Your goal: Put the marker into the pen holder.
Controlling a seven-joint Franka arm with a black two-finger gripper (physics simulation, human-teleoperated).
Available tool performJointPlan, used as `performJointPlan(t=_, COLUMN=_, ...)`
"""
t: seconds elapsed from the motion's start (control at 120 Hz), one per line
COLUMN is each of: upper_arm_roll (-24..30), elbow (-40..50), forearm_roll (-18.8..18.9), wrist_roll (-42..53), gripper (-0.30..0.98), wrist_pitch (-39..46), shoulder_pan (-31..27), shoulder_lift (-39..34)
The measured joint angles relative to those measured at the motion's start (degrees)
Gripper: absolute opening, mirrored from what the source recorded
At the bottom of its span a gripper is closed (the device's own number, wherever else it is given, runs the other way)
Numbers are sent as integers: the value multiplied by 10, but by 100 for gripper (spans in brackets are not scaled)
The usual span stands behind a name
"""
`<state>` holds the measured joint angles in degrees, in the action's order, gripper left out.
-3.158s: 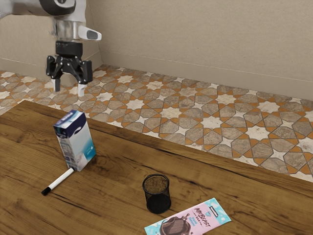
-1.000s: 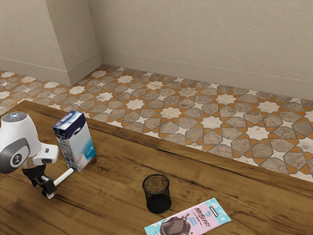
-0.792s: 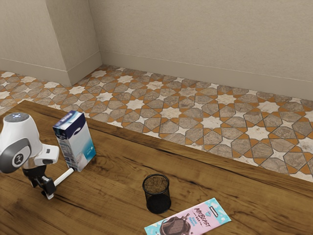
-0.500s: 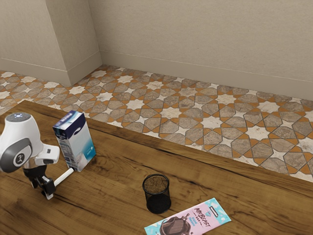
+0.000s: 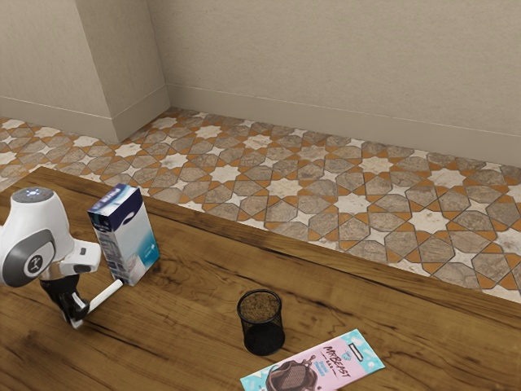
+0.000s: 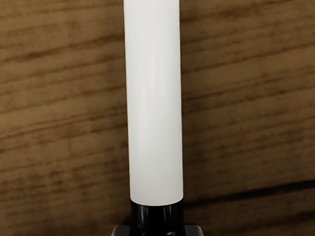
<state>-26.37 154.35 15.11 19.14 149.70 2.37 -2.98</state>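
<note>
End effector [image 5: 77, 320] pinched on the marker [image 5: 107, 296], low over the counter [image 5: 183, 334].

Its fingers [image 6: 121, 230] are pressed to both sides of the marker's black cap, and the white barrel is pointed away from them toward the foot of the blue-and-white carton [image 5: 130, 236], which is stood upright near the end effector. The black mesh pen holder [image 5: 262, 336] is set upright well apart from the end effector, toward the exterior view's right, with the marker outside it. Farther out that way, just beside the pen holder, the MrBeast chocolate bar [image 5: 330, 364] is laid flat.
</note>
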Motion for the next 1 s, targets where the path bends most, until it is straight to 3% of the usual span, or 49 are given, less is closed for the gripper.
performJointPlan(t=0.242, upper_arm_roll=2, elbow=1, forearm_roll=5, wrist_roll=-7, gripper=-7, wrist_pitch=3, shoulder_pan=-1, shoulder_lift=-3)
performJointPlan(t=0.525, upper_arm_roll=28, elbow=43, forearm_roll=-2, wrist_roll=-25, gripper=-10, wrist_pitch=7, shoulder_pan=1, shoulder_lift=-62)
performJointPlan(t=0.667, upper_arm_roll=58, elbow=75, forearm_roll=-3, wrist_roll=-34, gripper=-10, wrist_pitch=2, shoulder_pan=2, shoulder_lift=-134)
performJointPlan(t=0.792, upper_arm_roll=115, elbow=83, forearm_roll=-3, wrist_roll=-43, gripper=-10, wrist_pitch=-16, shoulder_pan=2, shoulder_lift=-206)
performJointPlan(t=1.0, upper_arm_roll=203, elbow=44, forearm_roll=-24, wrist_roll=-55, gripper=-10, wrist_pitch=-76, shoulder_pan=2, shoulder_lift=-292)
